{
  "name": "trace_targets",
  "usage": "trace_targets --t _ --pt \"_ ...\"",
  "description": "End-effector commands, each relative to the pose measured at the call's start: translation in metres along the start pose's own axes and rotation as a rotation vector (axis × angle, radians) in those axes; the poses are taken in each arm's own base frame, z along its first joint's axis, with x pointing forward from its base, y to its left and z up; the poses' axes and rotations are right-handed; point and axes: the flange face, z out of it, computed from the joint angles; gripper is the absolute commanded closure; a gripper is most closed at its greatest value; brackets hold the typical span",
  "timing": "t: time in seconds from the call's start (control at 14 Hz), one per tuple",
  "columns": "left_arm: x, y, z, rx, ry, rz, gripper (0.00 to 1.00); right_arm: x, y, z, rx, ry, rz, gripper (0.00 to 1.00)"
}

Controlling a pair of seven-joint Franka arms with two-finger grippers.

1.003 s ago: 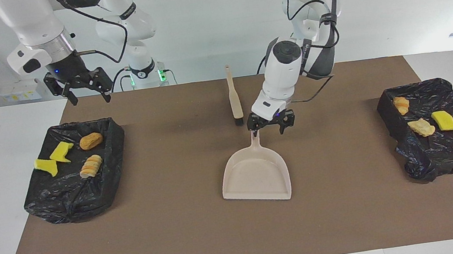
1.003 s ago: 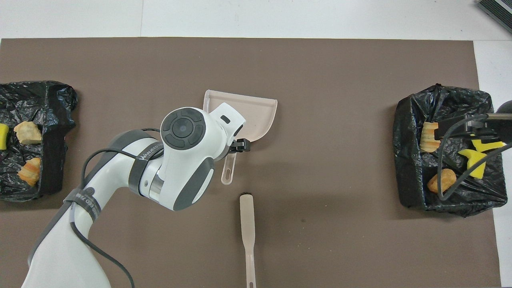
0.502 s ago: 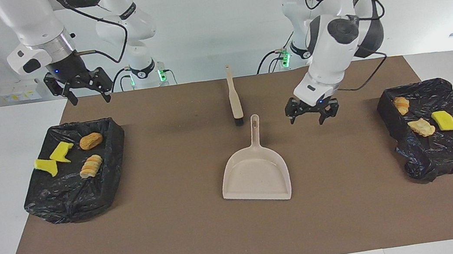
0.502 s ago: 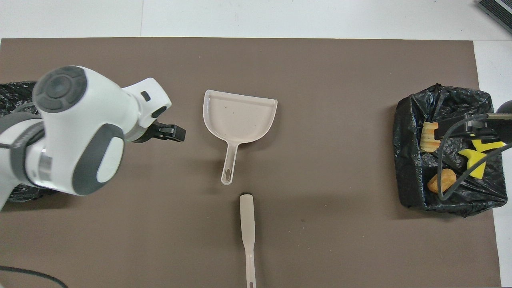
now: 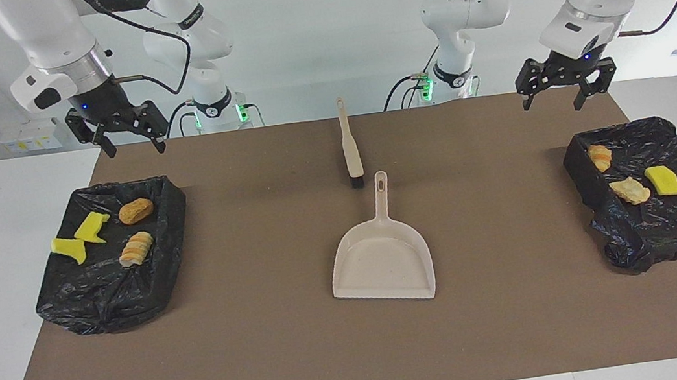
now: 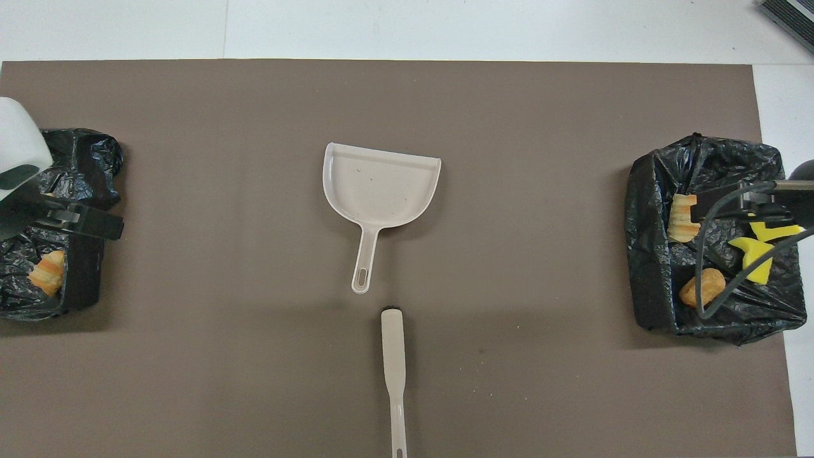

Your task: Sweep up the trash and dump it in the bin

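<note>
The trash lies inside two black-bagged bins. The bin (image 5: 98,300) at the right arm's end holds two yellow sponge pieces (image 5: 80,240) and two bread chunks (image 5: 136,211). The bin (image 5: 664,225) at the left arm's end holds two bread chunks (image 5: 630,191) and a yellow sponge piece (image 5: 665,180). The beige dustpan (image 5: 383,256) sits bare on the mat's middle, its handle toward the robots. The brush (image 5: 351,149) lies just nearer the robots. My left gripper (image 5: 552,101) hangs open and bare, high over its end's bin. My right gripper (image 5: 136,150) waits open above its own bin.
A brown mat (image 5: 269,356) covers the table between the two bins. White table shows outside it at both ends. In the overhead view the dustpan (image 6: 381,187) and brush (image 6: 394,369) lie in line at mid-table, with the right arm's cable draped over its bin (image 6: 648,280).
My left gripper has left the dustpan's handle, risen and swung to the left arm's end of the table. The dustpan stays flat where it lay. The right arm has not moved.
</note>
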Motion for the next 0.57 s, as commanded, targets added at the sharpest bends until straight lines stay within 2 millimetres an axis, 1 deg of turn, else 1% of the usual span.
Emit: trace_targets --t 0.0,0.07,0.14,0.29,0.36,0.5 --pt "-0.016 -0.021 -0.026 0.01 -0.025 -0.014 0.0 0.001 0.001 0.0 0.019 0.004 0.022 0.0" --pt "-0.019 -0.023 -0.036 0.007 -0.031 -0.014 0.0 0.001 0.001 0.0 0.02 0.004 0.022 0.0" --pt "-0.021 -0.026 -0.038 0.001 -0.041 -0.02 0.0 0.001 0.001 0.0 0.02 0.004 0.022 0.0" --pt "-0.022 -0.037 -0.038 -0.007 -0.034 -0.039 0.0 0.001 0.001 0.0 0.02 0.004 0.022 0.0" --pt "-0.021 -0.035 -0.039 -0.006 -0.021 -0.036 0.0 0.001 0.001 0.0 0.02 0.004 0.022 0.0" --pt "-0.013 -0.037 -0.032 -0.005 -0.019 -0.04 0.0 0.001 0.001 0.0 0.02 0.004 0.022 0.0"
